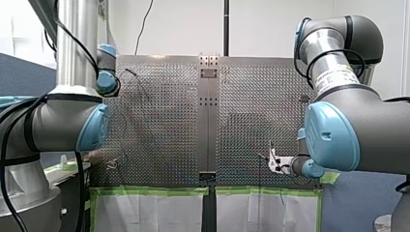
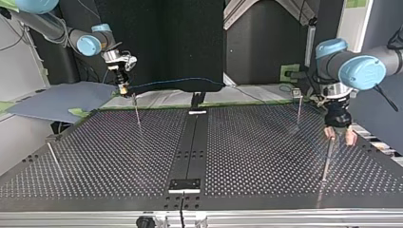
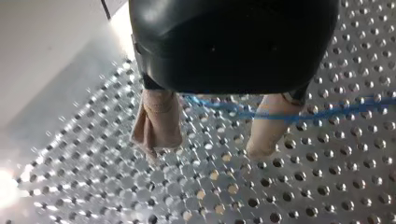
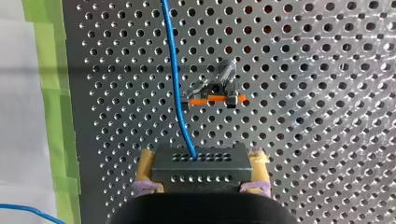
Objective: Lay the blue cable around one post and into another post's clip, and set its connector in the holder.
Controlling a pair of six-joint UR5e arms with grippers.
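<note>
Blue cable (image 4: 173, 70) hung in the air along the far edge of the perforated table (image 2: 266, 156) in the top view. As far as I could see it lay round no post and in no clip, so I judged the routing barely begun.

The right gripper (image 2: 124, 89) was clamped on the connector (image 4: 198, 165), a dark block held squarely between its fingers, with the cable leaving the block's front face. The left gripper (image 2: 340, 135) hung low over the table with its beige pads (image 3: 156, 123) spread apart and nothing gripped between them. The cable crossed close by one pad, though I could not tell whether it touched. A thin post (image 2: 327, 161) stood just beside that gripper. Ahead of the connector stood a clip post (image 4: 217, 86) with its orange clip (image 4: 212, 99); the cable ran just beside it, not in it. I could not pick out the holder for certain.

To do this step well, I thought, the right arm should hold the connector square and carry it so the cable runs lightly taut, never yanked. The left gripper ought to close only once the cable sits plainly between its pads. It should then steer the cable low against the post's outer side so it cannot ride up over the top.
</note>
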